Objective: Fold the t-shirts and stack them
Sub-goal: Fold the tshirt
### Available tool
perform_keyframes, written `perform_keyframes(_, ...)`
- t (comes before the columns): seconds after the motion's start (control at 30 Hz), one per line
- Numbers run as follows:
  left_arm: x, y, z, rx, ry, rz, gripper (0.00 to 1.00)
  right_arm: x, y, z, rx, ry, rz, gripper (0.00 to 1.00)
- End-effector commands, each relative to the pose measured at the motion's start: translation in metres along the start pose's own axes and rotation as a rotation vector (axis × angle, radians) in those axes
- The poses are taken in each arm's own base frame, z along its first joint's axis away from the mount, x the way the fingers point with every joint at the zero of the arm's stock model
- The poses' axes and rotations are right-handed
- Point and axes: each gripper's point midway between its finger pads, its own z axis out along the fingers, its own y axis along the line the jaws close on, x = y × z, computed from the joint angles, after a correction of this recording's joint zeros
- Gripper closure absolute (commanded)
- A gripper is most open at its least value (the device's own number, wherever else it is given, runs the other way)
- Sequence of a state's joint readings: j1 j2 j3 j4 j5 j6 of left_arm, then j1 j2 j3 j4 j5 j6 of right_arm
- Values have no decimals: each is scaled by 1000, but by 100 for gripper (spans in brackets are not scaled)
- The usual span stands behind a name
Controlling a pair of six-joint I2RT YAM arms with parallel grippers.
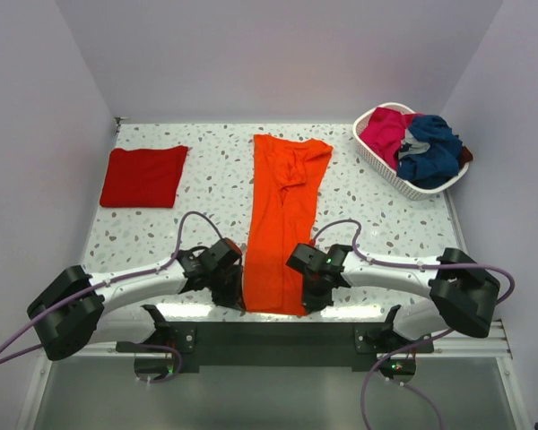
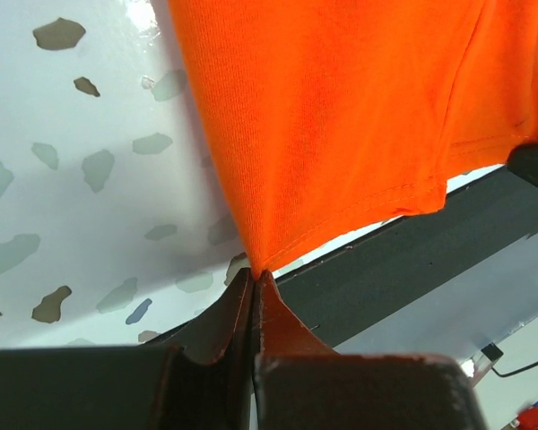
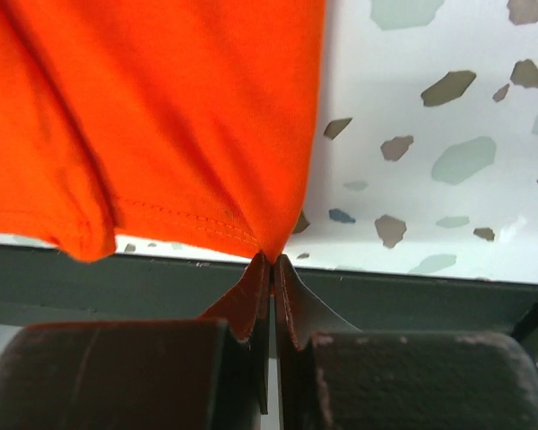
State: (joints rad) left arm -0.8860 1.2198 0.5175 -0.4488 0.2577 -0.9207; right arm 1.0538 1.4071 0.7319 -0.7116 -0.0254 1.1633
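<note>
We have the orange t-shirt [image 1: 282, 224] lying as a long narrow strip down the middle of the counter [image 1: 161, 233], collar end towards the far edge and hem at the near edge. The left claw [image 2: 254, 273] is clamped on the hem's left corner and the right claw [image 3: 272, 260] on its right corner, each with only a small bite of cloth at the very tips. We judge the step in hand to be the crosswise fold, carrying the hem up towards the far edge. With so little fabric in each pinch, we should raise both claws together and gently, or a corner may slip out. We want the two at the same height and the same spacing as now, so the hem stays straight and lightly taut without stretching. We lift only enough for the cloth to clear itself, travel straight along the strip, and lay the hem square on the collar end before we let go. The bunched folds near the collar may make a lump, so we set down slowly. The folded red t-shirt [image 1: 143, 176] waits near the far left corner, well apart, and the magenta t-shirt [image 1: 386, 130] and navy t-shirt [image 1: 430, 148] sit in the white basket [image 1: 381, 168] at the far right corner
</note>
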Motion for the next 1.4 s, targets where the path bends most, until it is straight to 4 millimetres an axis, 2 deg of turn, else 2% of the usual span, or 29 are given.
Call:
perform_keyframes(0.0, 0, -14, -16, 32, 9, 47, 100, 1, 6, -24, -10, 4, -18, 100)
perform_keyframes(0.07, -2, -20, -24, 41, 1, 52, 100, 1, 8, -39, -32, -2, -18, 100)
perform_keyframes(0.1, 1, -19, -28, 29, 15, 47, 100, 4, -1, -46, -2, 8, -19, 100)
perform_keyframes(0.13, 0, -22, -32, 34, 13, 48, 100, 3, 3, -57, -27, -6, -23, 100)
perform_keyframes(0.17, -5, -32, -41, 57, -7, 55, 100, 3, 2, -63, -31, -8, -21, 100)
perform_keyframes(0.3, -17, -50, -62, 80, -47, 66, 100, 4, -1, -83, -32, -12, -29, 100)
perform_keyframes(0.37, -25, -63, -67, 100, -59, 72, 100, -3, 7, -91, -48, -40, -31, 100)
perform_keyframes(0.47, -38, -72, -63, 97, -66, 70, 100, -21, 16, -98, -48, -102, -17, 100)
perform_keyframes(0.63, -82, -78, -63, 114, -142, 20, 100, -66, 25, -94, -68, -176, 36, 100)
perform_keyframes(0.7, -102, -77, -64, 122, -175, 13, 100, -93, 25, -92, -75, -207, 64, 100)
perform_keyframes(0.8, -128, -77, -58, 100, -192, 28, 100, -125, 27, -93, -95, -239, 80, 100)
perform_keyframes(0.87, -148, -77, -52, 90, -202, 27, 100, -141, 24, -83, -63, -235, 77, 100)
perform_keyframes(0.9, -156, -77, -51, 82, -213, 41, 100, -151, 28, -86, -69, -251, 74, 100)
perform_keyframes(0.97, -180, -72, -50, 50, -241, 48, 100, -167, 21, -76, -18, -251, 74, 100)
perform_keyframes(1.0, -208, -61, -50, 21, -270, 20, 100, -192, 17, -74, 18, -271, 89, 100)
perform_keyframes(1.03, -209, -62, -50, 24, -273, 26, 100, -193, 16, -74, 23, -274, 80, 100)
perform_keyframes(1.2, -248, -52, -42, 4, -290, 7, 100, -237, 14, -79, 38, -322, 110, 100)
perform_keyframes(1.23, -256, -50, -42, 6, -298, 2, 100, -245, 7, -71, 63, -306, 113, 100)
perform_keyframes(1.27, -262, -49, -42, 8, -302, -2, 100, -255, 11, -76, 49, -320, 114, 100)
perform_keyframes(1.37, -282, -42, -30, 3, -295, -22, 100, -277, 10, -72, 64, -317, 113, 100)
